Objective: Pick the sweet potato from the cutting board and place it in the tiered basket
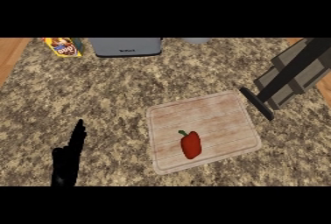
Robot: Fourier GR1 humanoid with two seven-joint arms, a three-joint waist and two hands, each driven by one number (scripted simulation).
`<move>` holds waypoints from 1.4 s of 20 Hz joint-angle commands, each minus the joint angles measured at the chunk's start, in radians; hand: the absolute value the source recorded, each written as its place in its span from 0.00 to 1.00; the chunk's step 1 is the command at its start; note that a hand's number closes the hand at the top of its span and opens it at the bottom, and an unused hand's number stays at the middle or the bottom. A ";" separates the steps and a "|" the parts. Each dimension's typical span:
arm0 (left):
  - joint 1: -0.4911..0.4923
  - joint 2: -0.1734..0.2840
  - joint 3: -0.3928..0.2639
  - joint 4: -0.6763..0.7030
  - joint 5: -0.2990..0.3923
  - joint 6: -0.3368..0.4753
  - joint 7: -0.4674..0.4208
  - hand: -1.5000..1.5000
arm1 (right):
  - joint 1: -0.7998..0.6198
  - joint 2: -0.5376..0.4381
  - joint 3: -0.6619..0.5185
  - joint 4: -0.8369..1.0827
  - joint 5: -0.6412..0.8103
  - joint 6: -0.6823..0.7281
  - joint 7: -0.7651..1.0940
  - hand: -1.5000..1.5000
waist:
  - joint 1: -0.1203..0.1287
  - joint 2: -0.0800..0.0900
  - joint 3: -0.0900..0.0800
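Head view shows a red pepper (191, 145), not a sweet potato, lying free on the cutting board (220, 113) while the left robot hand (68, 159) rests open, fingers straight, on the surface (97, 96) nearby.

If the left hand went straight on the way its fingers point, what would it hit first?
The left hand points up the view and slightly right, over bare speckled granite counter. The way looks free until the grey metal appliance at the far edge, though height is unclear.

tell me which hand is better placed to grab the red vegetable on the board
Left, by default: only the left hand shows, open, left of the cutting board. The red vegetable lies untouched there; the right hand is out of view.
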 commanded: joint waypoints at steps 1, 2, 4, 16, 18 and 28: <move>-0.012 0.026 0.009 -0.013 0.016 -0.033 0.031 0.50 | -0.180 -0.131 -0.097 0.000 -0.147 0.231 0.170 1.00 | 0.011 -0.001 -0.001; -0.035 0.018 0.013 0.001 0.009 -0.021 0.037 0.50 | -0.208 -0.146 -0.105 0.001 -0.153 0.261 0.195 1.00 | 0.007 0.000 -0.002; -0.020 -0.009 -0.015 0.001 -0.011 -0.007 0.018 0.50 | -0.301 -0.226 -0.142 0.104 -0.173 0.277 0.186 1.00 | 0.024 0.006 -0.001; -0.066 -0.004 -0.015 0.005 -0.016 -0.042 0.022 0.50 | -0.683 -0.462 -0.066 0.618 -0.122 0.266 0.178 1.00 | 0.073 0.022 0.001; -0.045 -0.041 -0.019 0.063 -0.021 -0.039 -0.048 0.50 | -0.704 -0.469 -0.055 0.708 -0.099 0.205 0.114 1.00 | 0.071 0.025 0.002; -0.089 -0.044 -0.011 0.002 -0.028 -0.040 0.072 0.50 | -0.763 -0.437 0.062 1.051 -0.010 0.055 -0.078 1.00 | 0.072 0.028 0.005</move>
